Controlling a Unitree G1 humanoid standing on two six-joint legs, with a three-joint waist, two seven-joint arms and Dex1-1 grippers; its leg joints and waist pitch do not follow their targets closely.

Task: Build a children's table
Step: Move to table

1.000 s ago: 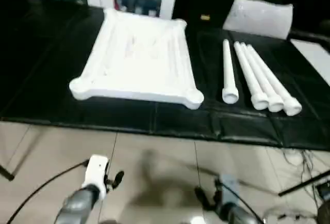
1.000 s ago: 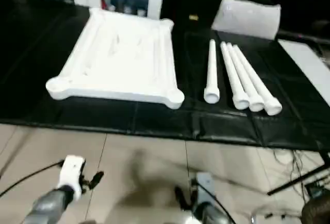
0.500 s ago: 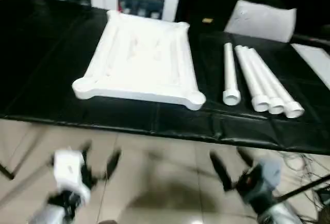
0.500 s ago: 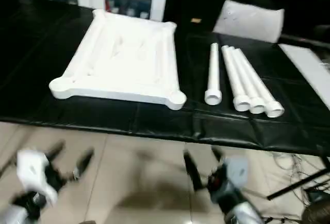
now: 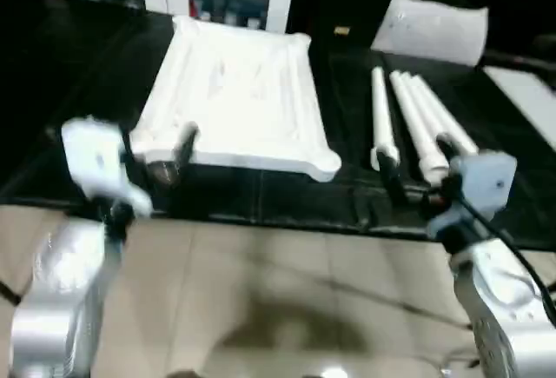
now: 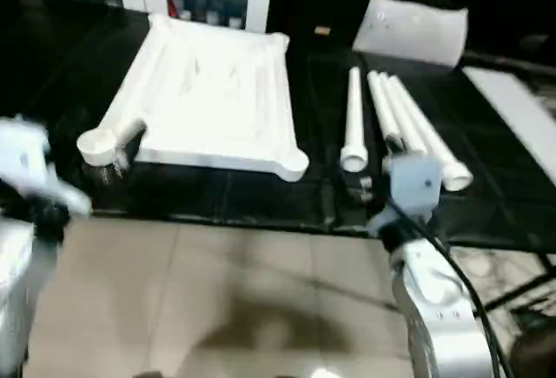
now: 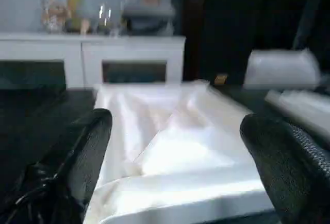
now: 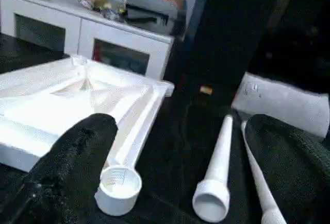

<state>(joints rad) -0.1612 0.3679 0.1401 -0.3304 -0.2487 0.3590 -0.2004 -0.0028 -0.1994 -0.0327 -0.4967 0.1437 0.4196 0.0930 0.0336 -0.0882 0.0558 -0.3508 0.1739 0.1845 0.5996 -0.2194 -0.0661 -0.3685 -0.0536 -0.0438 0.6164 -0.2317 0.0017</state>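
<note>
Approach step: both hands (left hand, right hand) spread empty; next, grasp a leg for the tabletop socket.

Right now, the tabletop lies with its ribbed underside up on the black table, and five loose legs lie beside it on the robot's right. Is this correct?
Not quite: there are four legs, not five. The right eye view shows one lying slightly apart and three close together. The rest holds: the tabletop lies underside up on the black table, with the legs on the robot's right.
</note>
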